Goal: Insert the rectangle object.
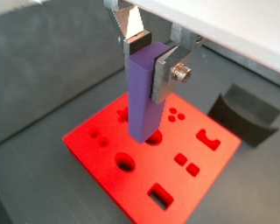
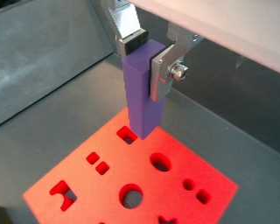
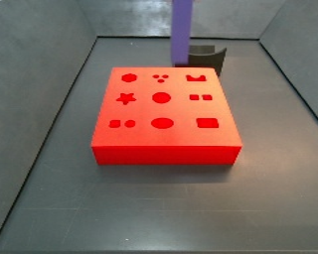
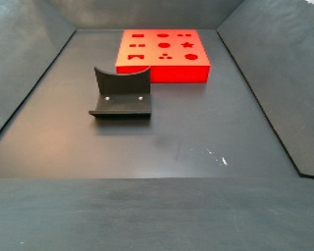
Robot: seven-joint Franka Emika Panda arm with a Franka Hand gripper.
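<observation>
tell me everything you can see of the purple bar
The purple bar is long, slim and smooth, with a rectangular cross-section and a plain matte look like plastic. It hangs upright, its upper end clamped in the pincer between silver fingers. In both wrist views its lower end appears to hang above the red block. A side view shows it over the block's far end.

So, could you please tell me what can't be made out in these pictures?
- Gripper: out of frame in both side views.
- Purple bar: top cut off by the side view's edge; absent from the side view behind the grey holder.
- Red block: holes under the bar's tip partly hidden in both wrist views.
</observation>
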